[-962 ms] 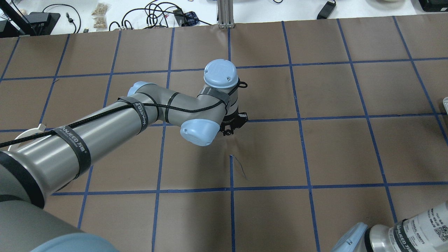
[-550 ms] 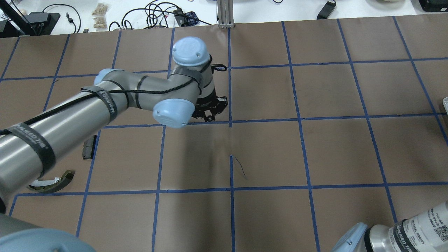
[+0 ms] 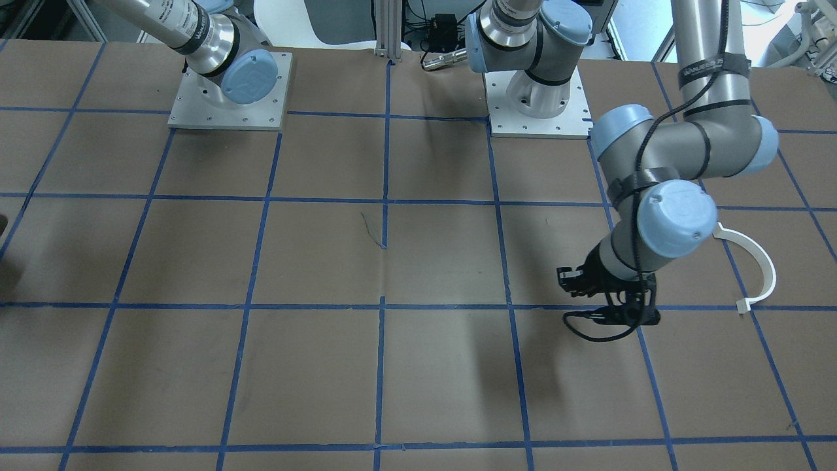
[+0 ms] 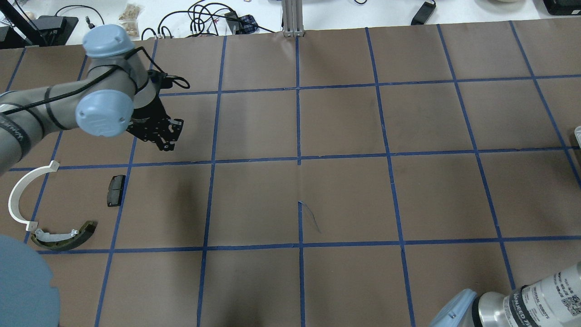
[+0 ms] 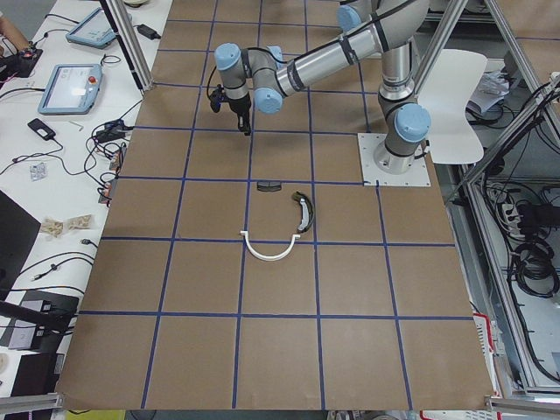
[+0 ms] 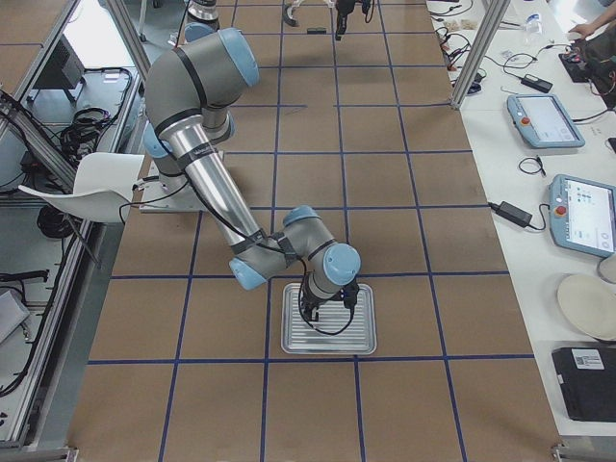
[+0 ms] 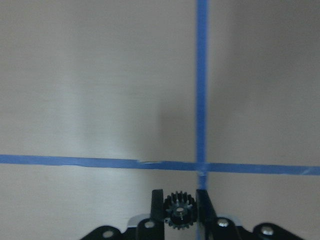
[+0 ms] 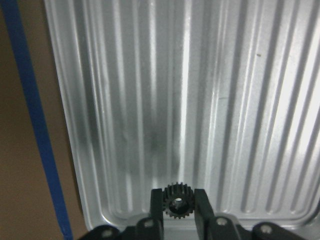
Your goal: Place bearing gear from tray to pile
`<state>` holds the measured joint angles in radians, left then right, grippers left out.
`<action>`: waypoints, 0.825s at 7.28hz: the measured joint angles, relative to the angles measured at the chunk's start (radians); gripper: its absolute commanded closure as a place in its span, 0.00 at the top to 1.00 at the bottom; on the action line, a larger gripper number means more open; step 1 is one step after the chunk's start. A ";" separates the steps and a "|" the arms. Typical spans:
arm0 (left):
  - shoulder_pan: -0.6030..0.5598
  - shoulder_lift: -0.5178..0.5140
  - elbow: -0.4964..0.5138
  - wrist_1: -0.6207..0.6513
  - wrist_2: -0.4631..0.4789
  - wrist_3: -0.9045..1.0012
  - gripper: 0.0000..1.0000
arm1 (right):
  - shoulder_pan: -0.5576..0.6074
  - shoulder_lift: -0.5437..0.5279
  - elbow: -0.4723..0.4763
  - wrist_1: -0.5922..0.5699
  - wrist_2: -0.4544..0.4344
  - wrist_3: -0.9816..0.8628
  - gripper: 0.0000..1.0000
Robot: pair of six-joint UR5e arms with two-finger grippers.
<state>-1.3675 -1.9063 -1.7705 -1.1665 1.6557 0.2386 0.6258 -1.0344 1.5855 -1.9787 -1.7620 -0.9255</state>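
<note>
My left gripper [image 4: 166,136] is shut on a small black toothed gear [image 7: 179,210] and holds it above the brown table, over a blue tape crossing. The pile lies nearer to the robot and to its left: a white curved arc [image 4: 20,193], a dark olive curved shoe [image 4: 68,236] and a small black pad [image 4: 116,184]. My right gripper [image 8: 177,207] is shut on a second black gear [image 8: 177,202] just above the ribbed metal tray [image 8: 150,100], close to its near rim.
The tray [image 6: 358,339] sits at the table's right end, with the right arm [image 6: 289,255] bent low over it. Blue tape lines grid the brown table. Cables and tablets lie beyond the far edge [image 4: 204,18].
My left arm has swung from the table's middle to the left, carrying the gear, and has uncovered the pile. The right arm has not visibly moved.
</note>
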 measured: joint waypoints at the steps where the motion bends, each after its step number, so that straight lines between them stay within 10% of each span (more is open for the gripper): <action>1: 0.101 0.008 -0.028 0.001 0.021 0.138 0.00 | 0.021 -0.039 -0.004 0.044 0.022 0.005 0.00; 4: 0.374 -0.001 -0.091 0.050 0.034 0.435 0.00 | 0.230 -0.157 0.003 0.186 0.124 0.194 0.00; 5: 0.406 -0.016 -0.098 0.081 0.034 0.458 0.99 | 0.324 -0.180 0.007 0.213 0.164 0.312 0.00; 6: 0.417 -0.024 -0.102 0.097 0.034 0.464 1.00 | 0.424 -0.196 0.009 0.226 0.210 0.464 0.00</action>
<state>-0.9504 -1.9308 -1.8725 -1.0696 1.6897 0.7030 1.0496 -1.2304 1.5941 -1.7525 -1.5522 -0.4613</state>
